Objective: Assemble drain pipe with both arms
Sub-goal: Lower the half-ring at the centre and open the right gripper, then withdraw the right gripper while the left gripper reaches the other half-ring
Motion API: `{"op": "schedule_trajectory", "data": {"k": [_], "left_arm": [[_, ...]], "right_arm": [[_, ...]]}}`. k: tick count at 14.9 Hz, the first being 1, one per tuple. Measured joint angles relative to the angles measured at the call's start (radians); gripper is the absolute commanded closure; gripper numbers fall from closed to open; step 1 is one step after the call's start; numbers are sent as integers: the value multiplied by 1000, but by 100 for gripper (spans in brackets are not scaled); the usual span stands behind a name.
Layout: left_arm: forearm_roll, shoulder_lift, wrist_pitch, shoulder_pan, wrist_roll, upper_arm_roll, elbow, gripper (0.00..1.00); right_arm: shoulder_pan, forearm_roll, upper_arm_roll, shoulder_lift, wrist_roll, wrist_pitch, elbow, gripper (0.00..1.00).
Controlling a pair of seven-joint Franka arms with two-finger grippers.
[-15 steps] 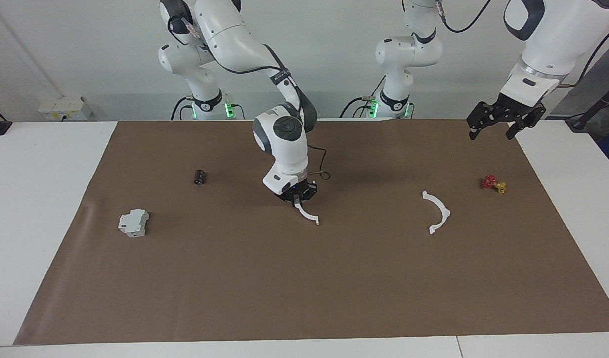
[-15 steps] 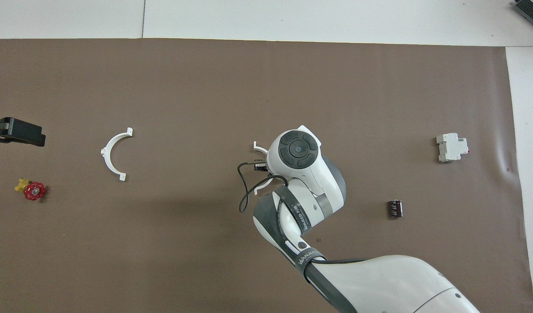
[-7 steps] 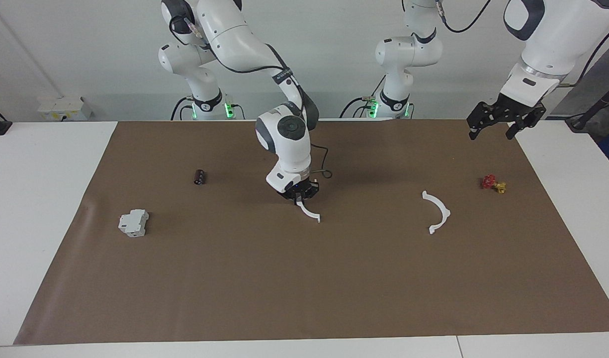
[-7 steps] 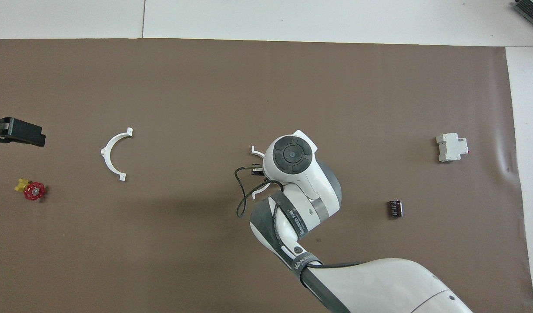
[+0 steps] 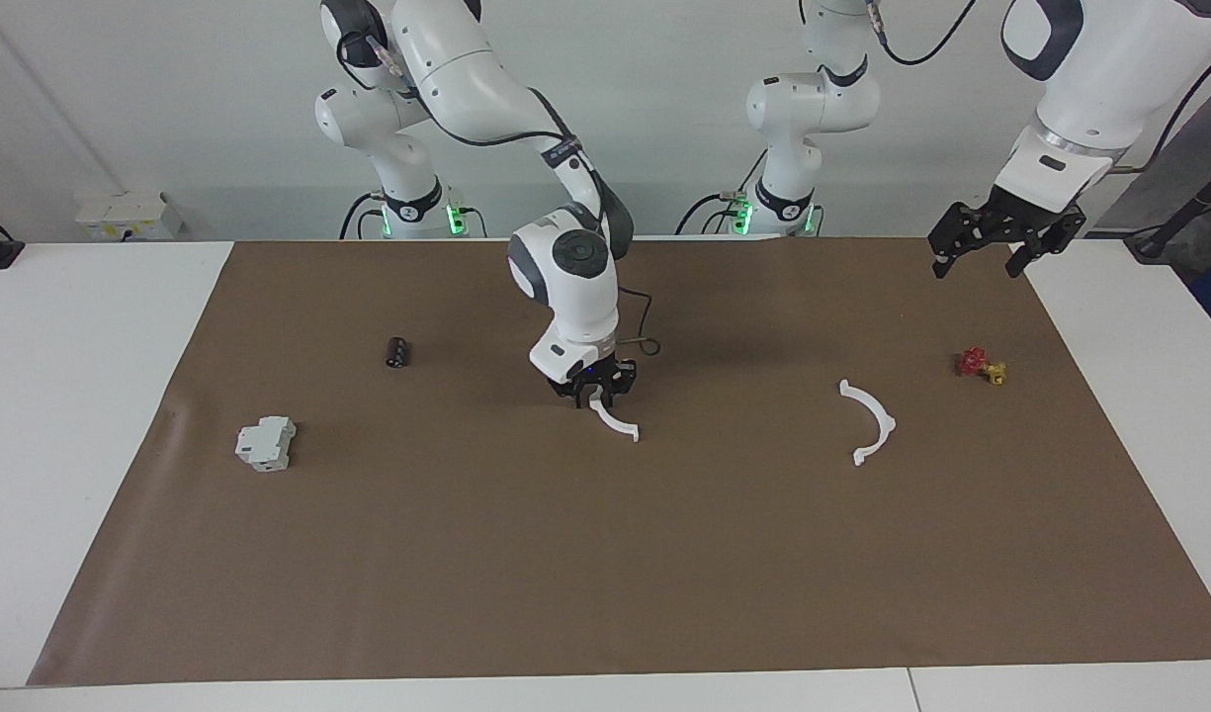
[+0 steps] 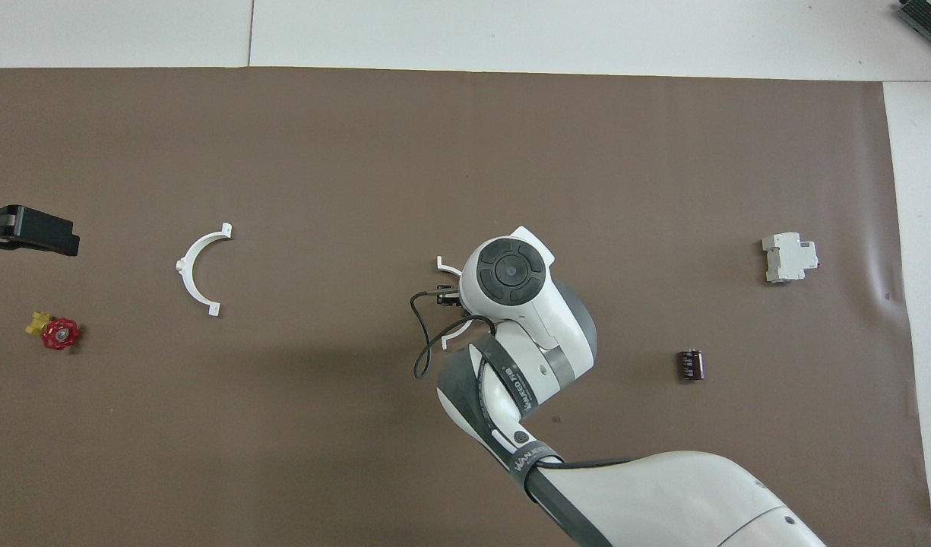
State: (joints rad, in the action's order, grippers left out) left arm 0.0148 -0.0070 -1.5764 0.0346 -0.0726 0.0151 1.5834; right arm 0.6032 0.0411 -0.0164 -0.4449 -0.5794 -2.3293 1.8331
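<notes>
right pincer (image 5: 595, 391) parting over half-ring (image 5: 615, 423) mid-table | risk – piece shifting, mate (image 5: 870, 421) lying toward 3 o'clock | left pincer (image 5: 991, 244) waiting spread, empty

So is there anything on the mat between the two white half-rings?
No. Between the half-ring under the right gripper and the other half-ring there is only bare brown mat. The facing view shows that stretch best.

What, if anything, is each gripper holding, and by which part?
Left gripper: nothing. Right gripper is down at the middle of one half-ring's curve; whether it grips that part cannot be told.
</notes>
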Motion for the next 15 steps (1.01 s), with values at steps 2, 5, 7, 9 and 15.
{"op": "schedule_trajectory", "data": {"k": [2, 5, 7, 9, 15], "left_arm": [[0, 0, 0, 0, 0, 0, 0, 0], [0, 0, 0, 0, 0, 0, 0, 0], [0, 0, 0, 0, 0, 0, 0, 0], [0, 0, 0, 0, 0, -4, 0, 0], [0, -13, -125, 1, 21, -9, 56, 0]], "right_arm": [[-8, 0, -10, 12, 0, 0, -6, 0], [-76, -2, -24, 78, 0, 40, -15, 0], [-159, -8, -26, 139, 7, 96, -17, 0], [-251, -10, -28, 192, 55, 180, -20, 0], [-506, -28, -31, 291, 337, 439, -31, 0]]}}
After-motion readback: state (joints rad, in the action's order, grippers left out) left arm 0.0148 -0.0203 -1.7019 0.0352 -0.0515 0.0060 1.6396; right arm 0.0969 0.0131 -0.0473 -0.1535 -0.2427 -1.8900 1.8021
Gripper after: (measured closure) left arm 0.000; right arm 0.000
